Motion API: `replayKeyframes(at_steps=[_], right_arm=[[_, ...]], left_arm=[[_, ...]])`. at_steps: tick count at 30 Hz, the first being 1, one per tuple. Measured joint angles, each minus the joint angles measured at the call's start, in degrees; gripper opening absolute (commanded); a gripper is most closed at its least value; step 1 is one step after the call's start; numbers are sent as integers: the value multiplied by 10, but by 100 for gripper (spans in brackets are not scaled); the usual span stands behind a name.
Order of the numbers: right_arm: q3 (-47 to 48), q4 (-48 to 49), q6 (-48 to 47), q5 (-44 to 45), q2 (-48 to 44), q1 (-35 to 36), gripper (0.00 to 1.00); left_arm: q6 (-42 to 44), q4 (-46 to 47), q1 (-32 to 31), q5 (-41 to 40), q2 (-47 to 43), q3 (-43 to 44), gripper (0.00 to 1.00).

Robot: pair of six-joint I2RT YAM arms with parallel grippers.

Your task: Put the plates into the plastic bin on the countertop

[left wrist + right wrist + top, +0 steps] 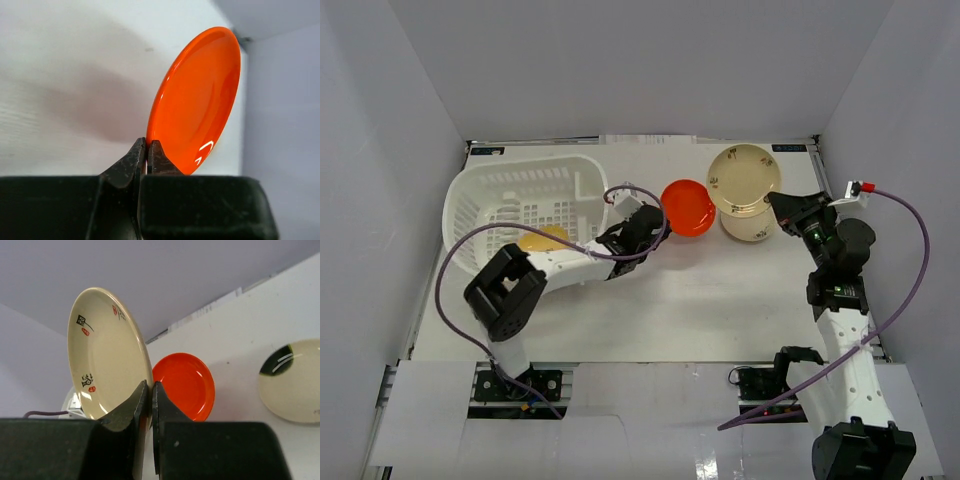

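Note:
My left gripper [658, 222] is shut on the rim of a red-orange plate [688, 207] and holds it just right of the white plastic bin [485, 205]. In the left wrist view the plate [197, 100] stands on edge between the pinched fingertips [147, 150]. My right gripper [778, 203] is shut on a cream plate with small prints [744, 178], held tilted above the countertop [700, 300]. In the right wrist view this plate [107, 355] is clamped at its lower rim [148, 390], with the red-orange plate [184, 385] behind it. A yellow plate [542, 240] lies in the bin.
Another cream plate [752, 230] lies on the countertop under the held one; in the right wrist view it [292, 380] shows a dark print. White walls bound the countertop on three sides. A purple cable loops over each arm.

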Motion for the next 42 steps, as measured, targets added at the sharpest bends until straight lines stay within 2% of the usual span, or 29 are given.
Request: replayKeyframes(at_steps=[6, 11, 15, 19, 23, 26, 30, 34, 39, 42], right_arm=[[68, -24, 0, -30, -14, 0, 8], [102, -59, -7, -49, -27, 0, 8], [122, -86, -29, -75, -22, 6, 8], [124, -104, -46, -80, -8, 41, 8], [126, -105, -57, -61, 25, 129, 8], [150, -111, -76, -20, 80, 241, 8], [219, -116, -108, 34, 181, 383, 8], [306, -111, -139, 73, 286, 465, 8], [342, -103, -158, 101, 344, 501, 8], [351, -101, -166, 118, 358, 501, 8]], left_arm=[[70, 84, -4, 57, -170, -24, 0], [115, 75, -2, 81, -263, -17, 0], [174, -38, 9, 56, -345, -8, 0], [221, -190, 52, -8, -484, -7, 0], [237, -319, 82, -86, -607, 6, 0], [234, -408, 82, -125, -664, 10, 0], [218, -498, 82, -153, -683, -20, 0], [218, -547, 82, -156, -652, -49, 0], [242, -541, 92, -155, -584, -51, 0], [272, -508, 142, -129, -562, -61, 0]])
